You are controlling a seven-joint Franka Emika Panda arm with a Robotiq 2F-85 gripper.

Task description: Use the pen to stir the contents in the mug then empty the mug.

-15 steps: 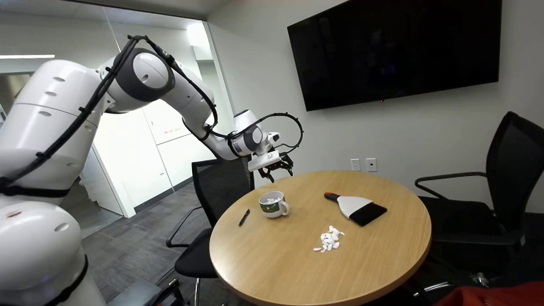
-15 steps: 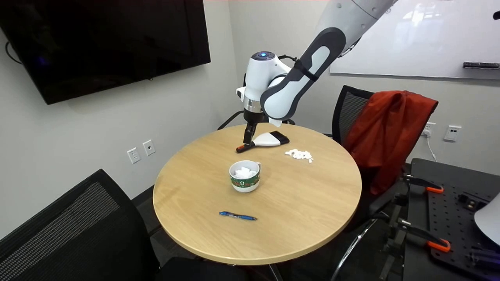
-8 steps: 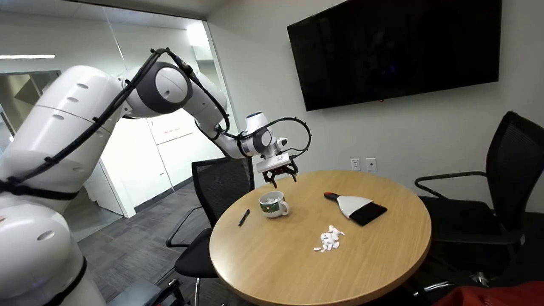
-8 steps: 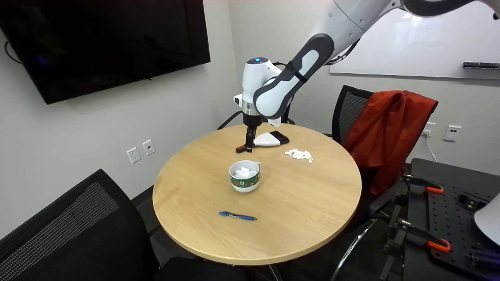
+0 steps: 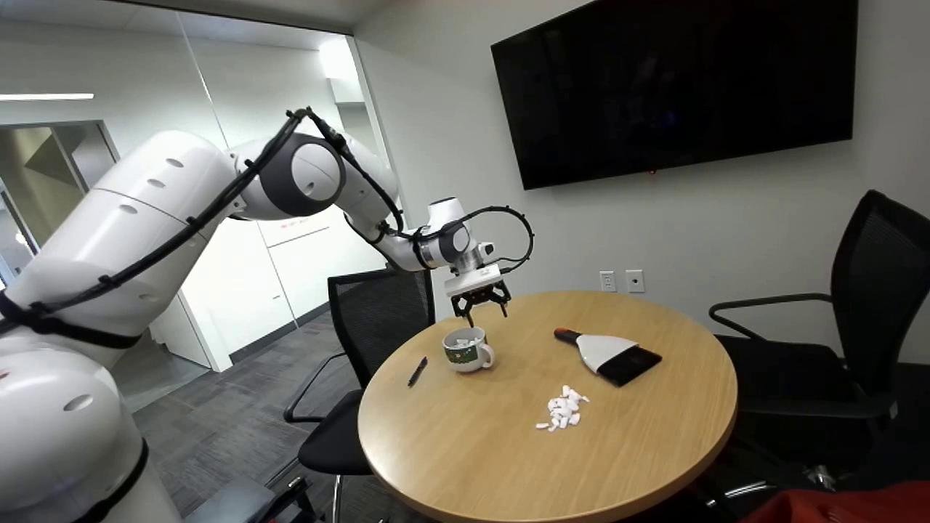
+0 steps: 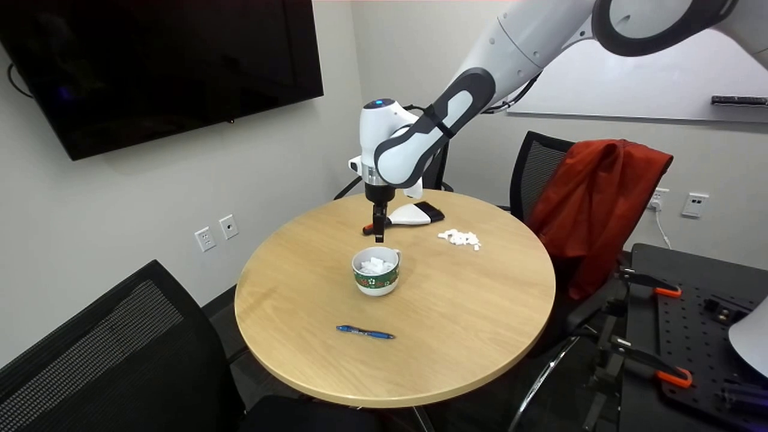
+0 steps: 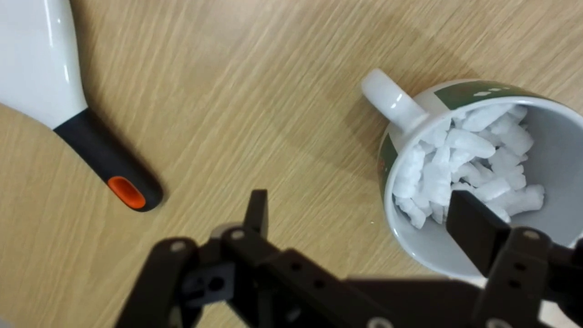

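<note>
Table (image 5: pixel 632 450): round, wood-grained, bearing mug (image 5: pixel 463 356) and pen (image 6: pixel 365 332).
Wall (image 5: pixel 654 225): pale, with black screen (image 5: pixel 690 87).
Your gripper (image 5: pixel 487 318): spread, near the mug.
Pen: shown you in both exterior views only.

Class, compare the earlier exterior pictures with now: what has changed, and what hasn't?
The open claw has come down, appearing closer to the mug in both exterior views; it has grasped and released nothing. The mug, pen, brush and loose white pile stay put.
</note>
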